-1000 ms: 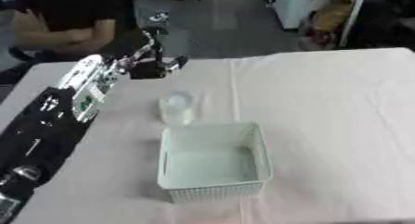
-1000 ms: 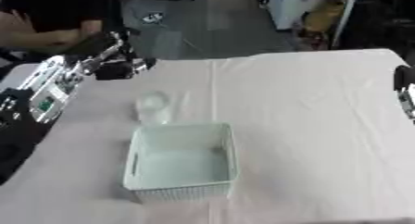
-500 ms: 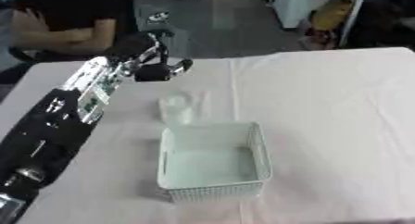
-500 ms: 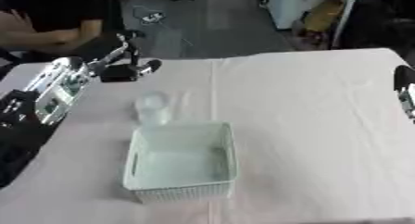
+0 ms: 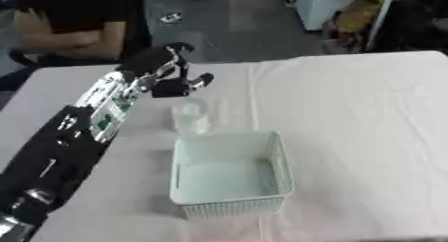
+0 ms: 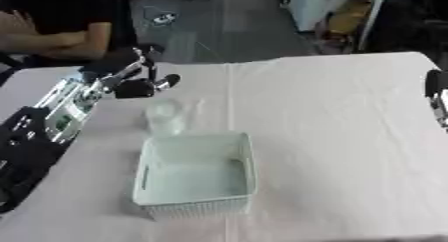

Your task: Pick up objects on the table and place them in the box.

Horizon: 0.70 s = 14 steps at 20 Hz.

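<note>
My left arm reaches from the lower left up to the table's far left part. Its left hand (image 5: 164, 66) hangs above the table with fingers open and empty. Just in front of that hand a clear plastic cup (image 5: 189, 116) stands upright on the cloth, apart from the fingers. Nearer to me, right behind the cup's near side, sits the white mesh box (image 5: 267, 158), nothing showing inside. Only a dark sliver of my right hand (image 6: 434, 84) shows at the right edge of the right eye view.
A pale pink cloth covers the table (image 5: 359, 116), with wide bare room to the right of the box. A seated person with folded arms (image 5: 66, 33) is beyond the far left edge, touching nothing.
My left hand has moved a little nearer and to the right, closer to the cup. The cup and box have stayed put.
</note>
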Tool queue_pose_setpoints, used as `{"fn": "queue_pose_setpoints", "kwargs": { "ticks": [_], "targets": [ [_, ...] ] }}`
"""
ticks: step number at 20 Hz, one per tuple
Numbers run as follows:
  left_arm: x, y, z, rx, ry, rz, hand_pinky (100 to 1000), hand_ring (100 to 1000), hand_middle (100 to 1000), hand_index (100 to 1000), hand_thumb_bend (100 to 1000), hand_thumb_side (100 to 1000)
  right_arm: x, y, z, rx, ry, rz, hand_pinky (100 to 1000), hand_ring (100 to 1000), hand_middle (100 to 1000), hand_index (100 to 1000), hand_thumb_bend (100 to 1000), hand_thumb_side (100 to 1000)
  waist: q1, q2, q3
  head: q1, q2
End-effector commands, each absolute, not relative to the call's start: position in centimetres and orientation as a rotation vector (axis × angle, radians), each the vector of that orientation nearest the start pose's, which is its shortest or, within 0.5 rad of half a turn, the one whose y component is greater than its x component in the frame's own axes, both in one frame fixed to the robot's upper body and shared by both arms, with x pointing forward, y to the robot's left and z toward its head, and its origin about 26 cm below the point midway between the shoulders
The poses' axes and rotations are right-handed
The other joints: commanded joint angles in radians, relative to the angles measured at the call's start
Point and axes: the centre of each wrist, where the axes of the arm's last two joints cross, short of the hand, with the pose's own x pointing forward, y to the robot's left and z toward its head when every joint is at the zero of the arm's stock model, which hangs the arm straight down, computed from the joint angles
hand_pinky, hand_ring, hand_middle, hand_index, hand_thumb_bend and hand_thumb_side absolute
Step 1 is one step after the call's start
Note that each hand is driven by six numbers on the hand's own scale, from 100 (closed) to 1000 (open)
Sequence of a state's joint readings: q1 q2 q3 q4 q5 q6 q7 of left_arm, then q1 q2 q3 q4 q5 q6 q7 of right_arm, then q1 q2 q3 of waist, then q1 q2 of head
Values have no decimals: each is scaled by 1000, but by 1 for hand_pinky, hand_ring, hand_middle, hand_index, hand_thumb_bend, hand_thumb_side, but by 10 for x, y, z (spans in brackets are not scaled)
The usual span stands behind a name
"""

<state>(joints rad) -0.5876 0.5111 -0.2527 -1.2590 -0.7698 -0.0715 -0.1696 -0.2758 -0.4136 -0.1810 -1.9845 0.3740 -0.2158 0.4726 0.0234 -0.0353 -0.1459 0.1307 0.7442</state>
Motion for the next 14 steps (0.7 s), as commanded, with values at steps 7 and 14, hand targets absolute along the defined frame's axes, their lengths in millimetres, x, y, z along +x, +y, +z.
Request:
{"fn": "queue_pose_setpoints", "kwargs": {
  "ticks": [7,14],
  "targets": [
    [408,287,117,859,-1529,-1334,1000,984,930,387,923,1000,292,-319,227,-619,-2122,1139,891,916,906,939,100,648,-4,-4,1,-2,-15],
    [408,282,108,840,-1529,-1330,1000,984,931,393,908,1000,292,-319,227,-617,-2124,1139,892,916,906,939,100,648,-5,-1,1,0,-16]
  ]
}}
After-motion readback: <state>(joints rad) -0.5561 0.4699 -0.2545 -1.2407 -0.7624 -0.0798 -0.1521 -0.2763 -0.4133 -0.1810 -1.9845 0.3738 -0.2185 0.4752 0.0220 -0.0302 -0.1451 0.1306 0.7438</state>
